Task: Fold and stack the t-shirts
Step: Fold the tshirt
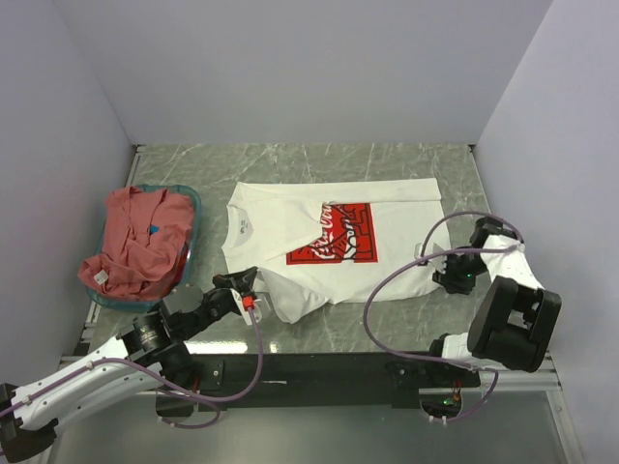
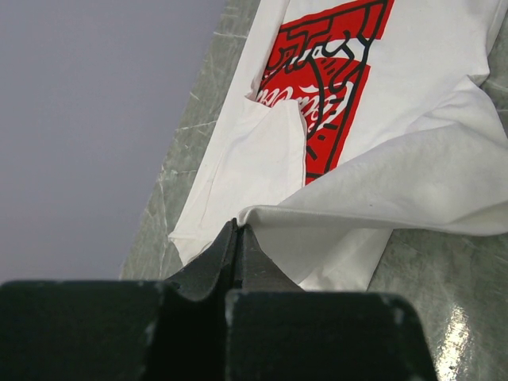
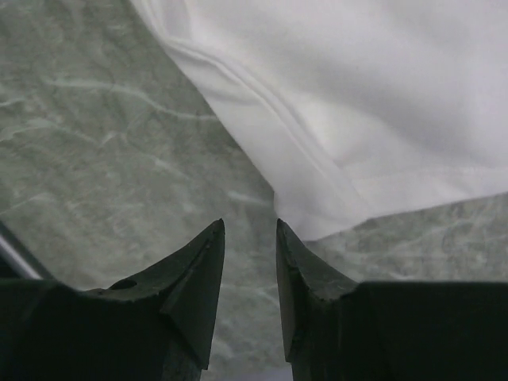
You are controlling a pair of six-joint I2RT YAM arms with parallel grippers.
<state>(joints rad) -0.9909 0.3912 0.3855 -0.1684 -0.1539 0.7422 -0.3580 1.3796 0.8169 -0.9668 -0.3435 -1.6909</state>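
Left gripper pinches the partly folded white Coca-Cola t-shirt; right gripper jaws stand spread, empty. Salmon-red t-shirt lies crumpled in the teal basket.

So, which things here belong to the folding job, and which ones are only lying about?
For the job:
- white t-shirt with red print
- salmon-red t-shirt, crumpled

Only lying about:
- teal basket, holding the salmon-red one
- purple cables of the arms
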